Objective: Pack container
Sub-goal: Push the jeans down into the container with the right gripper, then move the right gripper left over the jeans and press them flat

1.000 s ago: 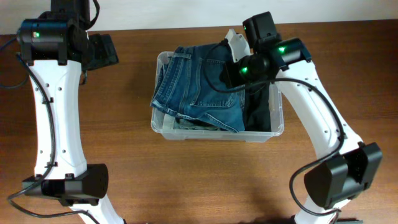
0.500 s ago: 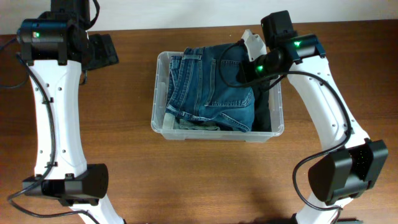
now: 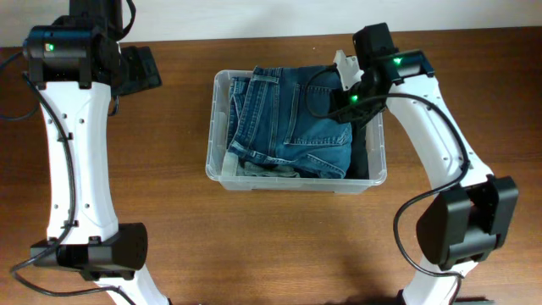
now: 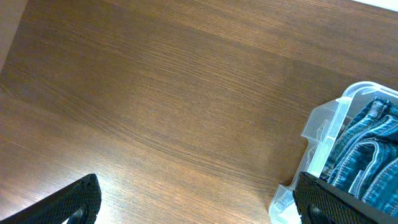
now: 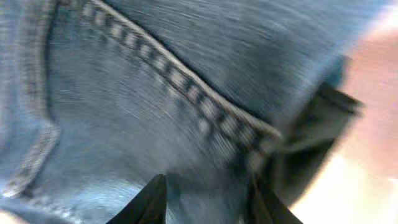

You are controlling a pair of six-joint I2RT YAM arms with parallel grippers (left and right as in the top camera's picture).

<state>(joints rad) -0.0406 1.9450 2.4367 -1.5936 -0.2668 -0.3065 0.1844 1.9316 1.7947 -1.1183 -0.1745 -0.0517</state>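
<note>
The clear plastic container stands in the middle of the table. Folded blue jeans lie across the top of its contents, over a black garment at its right end. My right gripper is low at the container's back right corner. In the right wrist view its jaws are partly open over the jeans. My left gripper is open and empty over bare table at the back left; in the left wrist view the container's corner shows at the right.
The brown wooden table extends around the container. The table's back edge and a pale wall run just behind it. Pale fabric shows under the jeans at the container's front wall. Both arm bases stand at the front left and front right.
My right gripper has moved right and down, drawing the jeans with it; they now lie squarer in the container instead of hanging over its left side. The left arm has not moved.
</note>
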